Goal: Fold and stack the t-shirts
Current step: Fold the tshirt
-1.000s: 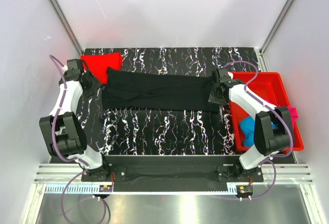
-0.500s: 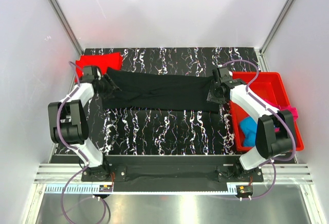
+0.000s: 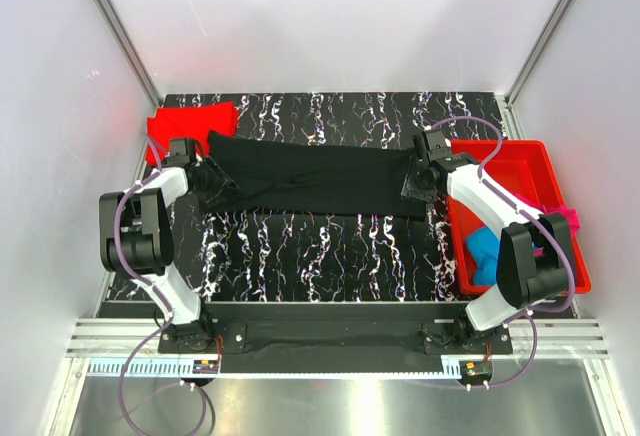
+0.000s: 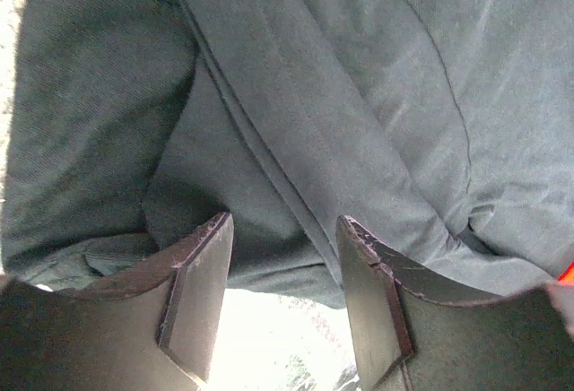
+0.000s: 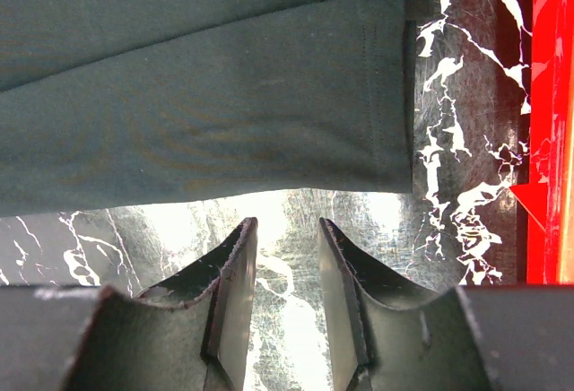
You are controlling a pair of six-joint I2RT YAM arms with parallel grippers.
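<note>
Since a second ago the left arm has swung inward; the left tool [image 4: 282, 222] now stands spread over the crumpled left end of the black shirt [image 3: 310, 181], pinching nothing. The right tool [image 5: 287, 222], also spread, is over bare tabletop [image 3: 320, 246] just short of the shirt's front edge, near its right end. If it closes there it may miss, and the left may catch only one layer. Right of the shirt, the red bin [image 3: 525, 161] crowds that arm and holds the blue shirt [image 3: 483, 251] and the magenta shirt [image 3: 570, 221]. Beyond the shirt's left end lies the red shirt [image 3: 195, 116].

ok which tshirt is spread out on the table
The black t-shirt, stretched across the table. The red t-shirt lies folded at the far left corner; the blue t-shirt and magenta t-shirt are bunched at the red bin.
</note>
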